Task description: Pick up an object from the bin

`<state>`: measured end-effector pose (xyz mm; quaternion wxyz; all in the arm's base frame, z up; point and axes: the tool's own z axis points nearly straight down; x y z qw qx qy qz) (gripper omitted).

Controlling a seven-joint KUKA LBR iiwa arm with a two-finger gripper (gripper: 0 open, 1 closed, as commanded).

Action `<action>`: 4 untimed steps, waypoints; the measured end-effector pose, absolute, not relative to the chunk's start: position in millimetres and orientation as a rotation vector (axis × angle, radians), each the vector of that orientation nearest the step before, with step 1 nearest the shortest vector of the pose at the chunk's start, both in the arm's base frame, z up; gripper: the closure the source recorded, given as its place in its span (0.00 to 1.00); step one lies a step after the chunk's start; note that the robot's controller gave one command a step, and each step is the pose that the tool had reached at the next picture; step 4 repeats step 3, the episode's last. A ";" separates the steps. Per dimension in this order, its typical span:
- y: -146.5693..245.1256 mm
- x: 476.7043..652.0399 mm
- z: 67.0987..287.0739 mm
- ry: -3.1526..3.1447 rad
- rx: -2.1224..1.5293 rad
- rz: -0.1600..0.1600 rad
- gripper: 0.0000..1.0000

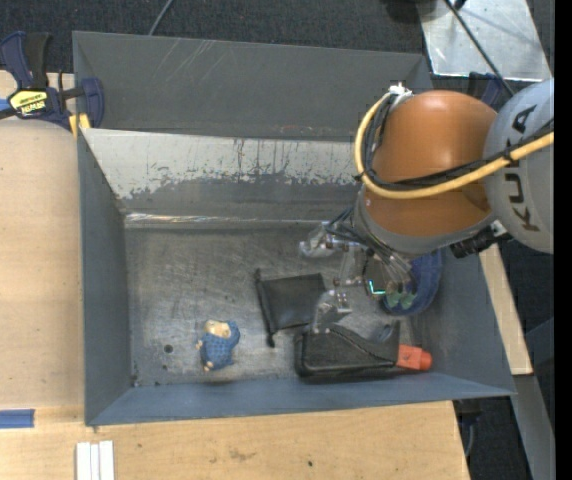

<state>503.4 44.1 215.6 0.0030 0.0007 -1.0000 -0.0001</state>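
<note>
My gripper (347, 276) hangs low over the right part of the bin floor, under the arm's wrist. Just to its left lies a flat black square piece (288, 301), and the gripper's lower end sits at that piece's right edge. In front of it, along the near wall, lies a long black tool with an orange tip (351, 356). A blue rounded thing (425, 281) lies right of the gripper, partly hidden by it.
A small blue and yellow toy (219, 342) lies alone on the floor at the near left. The arm and its orange cover hang over the bin's right side, close to the right wall.
</note>
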 end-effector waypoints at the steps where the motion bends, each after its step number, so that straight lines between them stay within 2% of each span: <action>1: 27.0 521.9 72.4 -3.145 -0.269 -0.017 0.00; 2: 21.8 527.8 78.4 -3.167 -0.278 -0.009 1.00; 3: 6.9 515.2 222.5 -3.134 -0.348 -0.001 1.00; 4: 6.9 515.2 222.5 -3.134 -0.348 -0.001 1.00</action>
